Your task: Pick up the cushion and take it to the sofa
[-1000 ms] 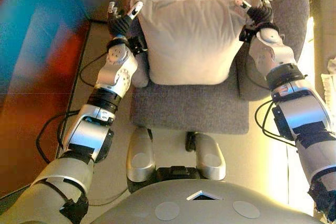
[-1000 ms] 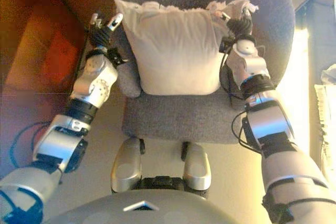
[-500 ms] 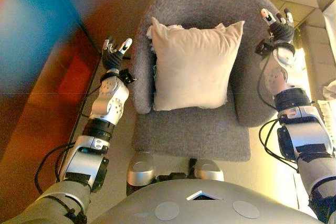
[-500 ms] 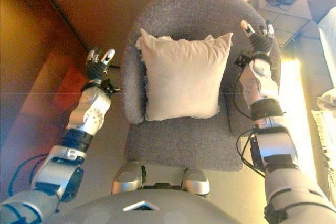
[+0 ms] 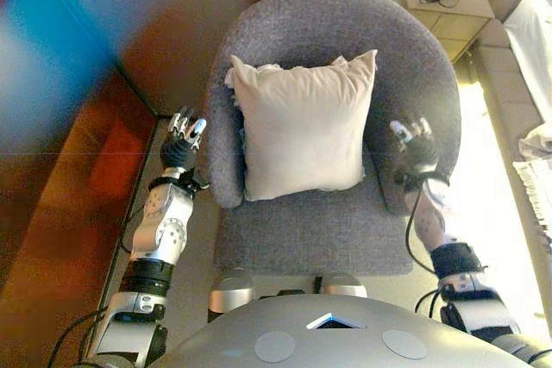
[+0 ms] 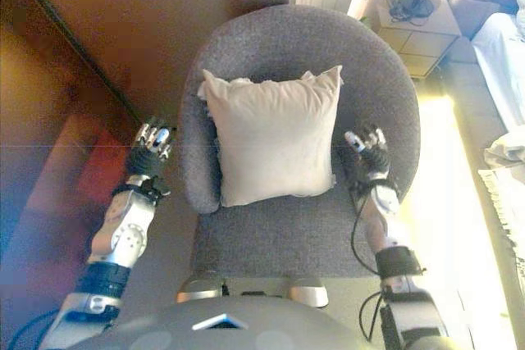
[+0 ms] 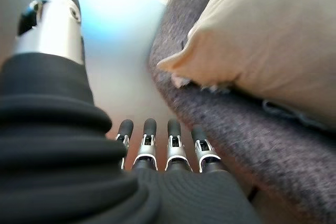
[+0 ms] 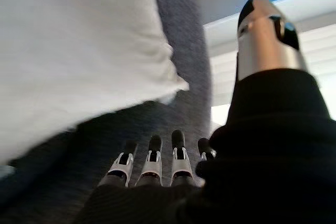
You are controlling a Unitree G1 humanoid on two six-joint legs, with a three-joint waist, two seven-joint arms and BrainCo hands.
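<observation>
Both robot hands empty, fingers straight: left robot hand (image 5: 180,148) at cushion's (image 5: 298,131) 9 o'clock, right robot hand (image 5: 414,152) at 3; cushion propped in grey armchair (image 5: 321,230).

Pale floor (image 5: 504,213), sunlit; drawer cabinet (image 6: 408,26) behind.

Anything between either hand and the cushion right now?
Yes: the chair's left arm. The cushion leans against the back of the grey armchair. The left hand is outside the chair's left arm, so that wall lies between. The right hand hovers at the right arm, clear of the cushion.
</observation>
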